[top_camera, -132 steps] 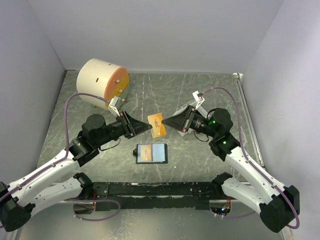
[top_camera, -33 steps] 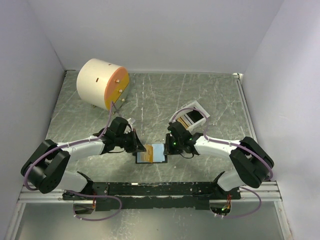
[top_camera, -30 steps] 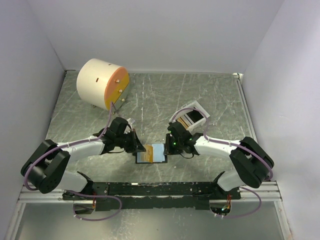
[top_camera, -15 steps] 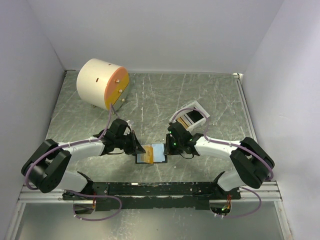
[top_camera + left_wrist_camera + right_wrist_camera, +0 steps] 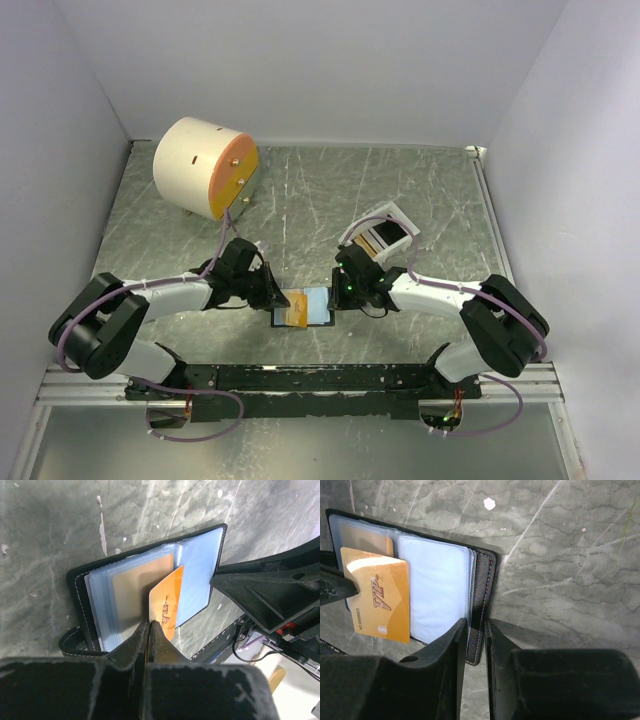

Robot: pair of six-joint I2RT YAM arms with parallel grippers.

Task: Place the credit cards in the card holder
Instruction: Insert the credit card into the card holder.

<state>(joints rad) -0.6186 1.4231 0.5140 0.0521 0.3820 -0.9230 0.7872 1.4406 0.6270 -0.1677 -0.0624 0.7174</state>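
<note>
- Since the earliest frame both arms have come down from mid-air. They now reach low toward the middle of the table [image 5: 400, 190], and the orange card [image 5: 167, 602] came down with them.
- The left end effector [image 5: 149, 625] is pressed together on this card's near edge. The card leans over the open card holder [image 5: 80, 585].
- The right end effector [image 5: 476, 625] pinches the holder's right cover edge.
- A tan card [image 5: 367, 540] sits in the left pocket, partly covered by the orange one.
- From above, the fingertips are too small to make out.
</note>
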